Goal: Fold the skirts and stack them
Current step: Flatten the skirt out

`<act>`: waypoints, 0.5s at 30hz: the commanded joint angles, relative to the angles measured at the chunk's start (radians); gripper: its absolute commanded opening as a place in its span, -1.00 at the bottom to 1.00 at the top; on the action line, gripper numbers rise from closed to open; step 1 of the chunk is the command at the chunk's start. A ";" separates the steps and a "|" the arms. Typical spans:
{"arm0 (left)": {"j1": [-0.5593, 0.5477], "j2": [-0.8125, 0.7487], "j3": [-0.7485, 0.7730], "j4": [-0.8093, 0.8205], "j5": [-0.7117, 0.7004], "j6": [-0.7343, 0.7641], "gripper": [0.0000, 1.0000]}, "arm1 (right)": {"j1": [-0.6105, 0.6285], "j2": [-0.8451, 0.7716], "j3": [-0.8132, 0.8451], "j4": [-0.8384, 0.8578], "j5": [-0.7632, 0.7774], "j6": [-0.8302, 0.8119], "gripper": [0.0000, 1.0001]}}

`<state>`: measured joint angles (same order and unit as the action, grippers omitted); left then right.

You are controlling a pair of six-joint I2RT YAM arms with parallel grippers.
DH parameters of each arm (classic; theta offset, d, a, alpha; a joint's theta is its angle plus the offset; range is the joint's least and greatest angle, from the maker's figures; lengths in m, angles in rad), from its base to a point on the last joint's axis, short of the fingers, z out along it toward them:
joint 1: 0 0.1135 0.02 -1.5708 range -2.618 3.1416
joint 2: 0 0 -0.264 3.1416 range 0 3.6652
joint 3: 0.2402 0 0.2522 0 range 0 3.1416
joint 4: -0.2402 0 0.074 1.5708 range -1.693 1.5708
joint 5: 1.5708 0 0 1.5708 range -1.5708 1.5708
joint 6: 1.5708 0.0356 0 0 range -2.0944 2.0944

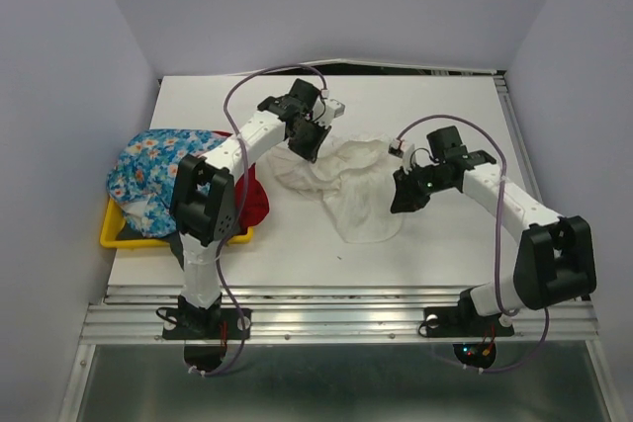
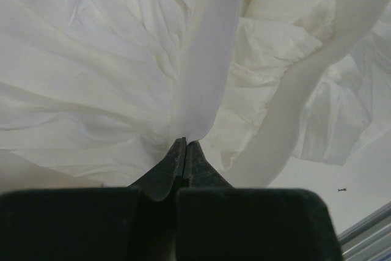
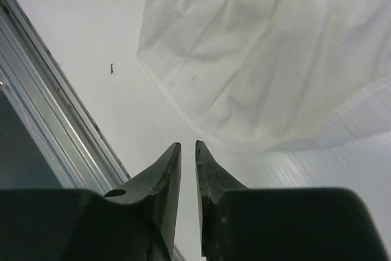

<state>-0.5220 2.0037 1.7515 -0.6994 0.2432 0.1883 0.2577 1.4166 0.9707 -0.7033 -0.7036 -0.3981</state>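
The left claw (image 2: 185, 143) is squeezing together on the white skirt (image 1: 356, 203). The right claw (image 3: 188, 146) is hanging just beside the white skirt, its fingers a little apart.

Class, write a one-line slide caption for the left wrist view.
Left end effector, jaws shut, pinching a band of the crumpled white skirt.

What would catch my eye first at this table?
A white skirt sprawls on the table, the left end effector pinching a fold of it. At the table's left edge, a blue flowered skirt and a red skirt are heaped over a yellow tray. The right end effector hovers empty near the white skirt's hem.
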 commanded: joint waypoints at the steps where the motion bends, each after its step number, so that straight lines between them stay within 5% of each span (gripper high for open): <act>1: 0.010 -0.128 -0.035 0.072 0.064 0.003 -0.99 | -0.072 0.073 0.169 0.096 0.056 0.169 -0.55; 8: 0.011 -0.197 -0.102 0.118 0.047 0.020 -0.81 | -0.101 0.246 0.353 0.262 0.093 0.497 -0.20; 9: 0.011 -0.198 -0.104 0.121 0.044 0.020 -0.80 | -0.101 0.267 0.358 0.292 0.098 0.530 -0.04; 15: 0.011 -0.201 -0.110 0.135 0.031 0.025 -0.74 | -0.101 0.448 0.462 0.311 0.090 0.653 -0.01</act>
<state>-0.5144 1.8534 1.6596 -0.5999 0.2779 0.2005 0.1520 1.7805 1.3640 -0.4572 -0.6235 0.1184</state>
